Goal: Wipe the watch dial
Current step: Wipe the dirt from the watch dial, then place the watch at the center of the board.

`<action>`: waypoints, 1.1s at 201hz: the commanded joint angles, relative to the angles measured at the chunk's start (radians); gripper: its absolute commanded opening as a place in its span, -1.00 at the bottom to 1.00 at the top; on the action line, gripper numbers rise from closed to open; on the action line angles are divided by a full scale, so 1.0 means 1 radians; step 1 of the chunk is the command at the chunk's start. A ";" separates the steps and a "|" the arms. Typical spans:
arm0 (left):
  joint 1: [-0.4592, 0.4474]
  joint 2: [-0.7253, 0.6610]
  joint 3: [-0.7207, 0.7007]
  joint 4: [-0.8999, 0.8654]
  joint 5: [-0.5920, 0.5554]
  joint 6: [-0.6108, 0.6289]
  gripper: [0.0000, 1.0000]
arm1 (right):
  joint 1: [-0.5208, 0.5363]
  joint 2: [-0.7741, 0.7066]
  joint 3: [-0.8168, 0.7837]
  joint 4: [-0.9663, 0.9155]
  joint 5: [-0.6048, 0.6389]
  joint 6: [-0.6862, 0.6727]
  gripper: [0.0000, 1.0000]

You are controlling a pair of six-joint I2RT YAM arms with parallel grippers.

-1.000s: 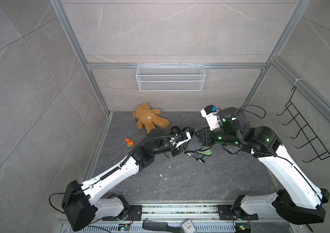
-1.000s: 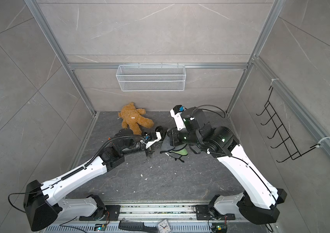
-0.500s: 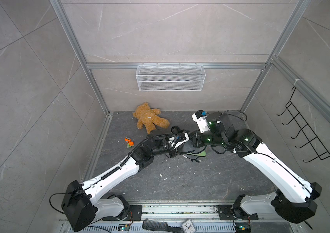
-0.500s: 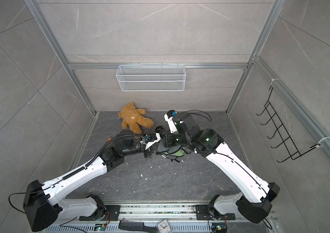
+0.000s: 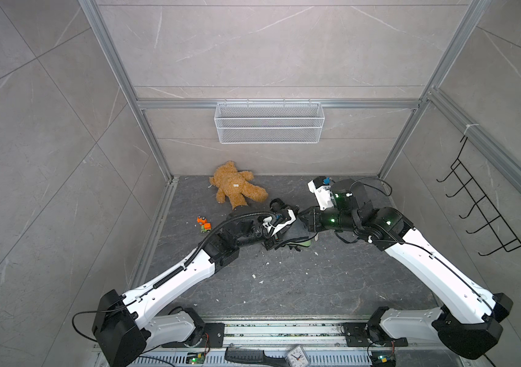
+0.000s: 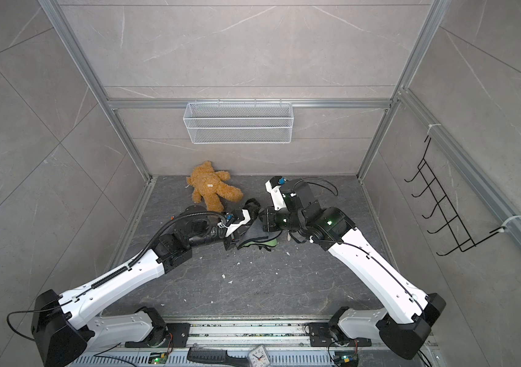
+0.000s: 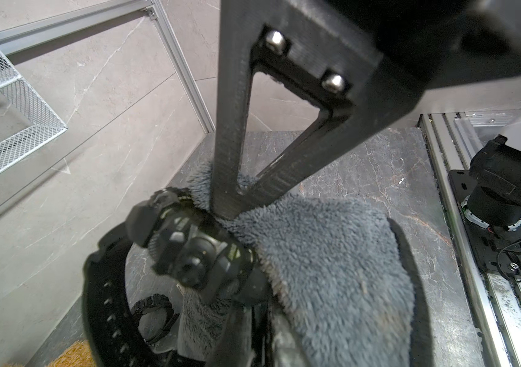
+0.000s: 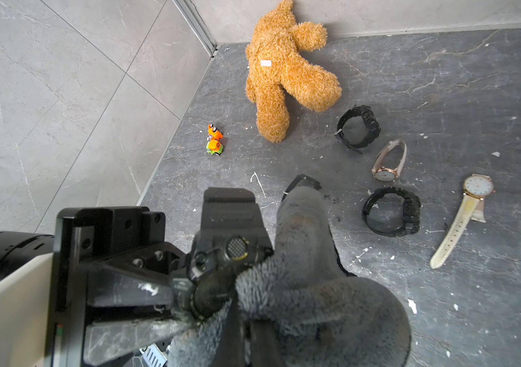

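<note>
My left gripper is shut on a chunky black watch, held above the floor. Only part of the dark round watch dial shows, since a fluffy grey cloth presses against it. My right gripper is shut on that cloth, which drapes over its fingers. In the left wrist view the watch sits beside the cloth, with a right finger reaching into the fabric. In both top views the two grippers meet mid-floor, left and right, with the cloth hanging between them.
Several other watches lie on the floor: two black ones, a rose-gold one and a cream-strapped one. A teddy bear and a small orange toy lie to the left. A wire basket hangs on the back wall.
My right arm has come down a little, keeping the cloth against the watch held by my left gripper. The left arm has stayed almost still.
</note>
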 commanded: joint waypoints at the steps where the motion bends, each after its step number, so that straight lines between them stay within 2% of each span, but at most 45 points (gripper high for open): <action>1: -0.013 -0.081 0.053 0.138 0.076 0.002 -1.00 | -0.023 -0.002 -0.042 -0.049 0.037 0.005 -1.00; 51: -0.014 -0.041 0.076 -0.001 0.005 0.031 -1.00 | -0.108 -0.061 -0.031 -0.175 0.117 -0.031 -1.00; 106: -0.014 0.033 0.061 -0.112 -0.084 -0.037 -1.00 | -0.231 -0.052 0.079 -0.349 0.292 -0.091 -1.00; 147: -0.014 0.057 -0.025 -0.086 -0.161 -0.143 -1.00 | -0.288 0.026 0.225 -0.443 0.451 -0.109 -1.00; 189: -0.016 0.133 -0.065 -0.122 -0.226 -0.220 -1.00 | -0.323 0.099 0.270 -0.462 0.497 -0.093 -1.00; 221: -0.020 0.185 -0.129 -0.052 -0.250 -0.268 -1.00 | -0.342 0.136 0.279 -0.436 0.510 -0.086 -1.00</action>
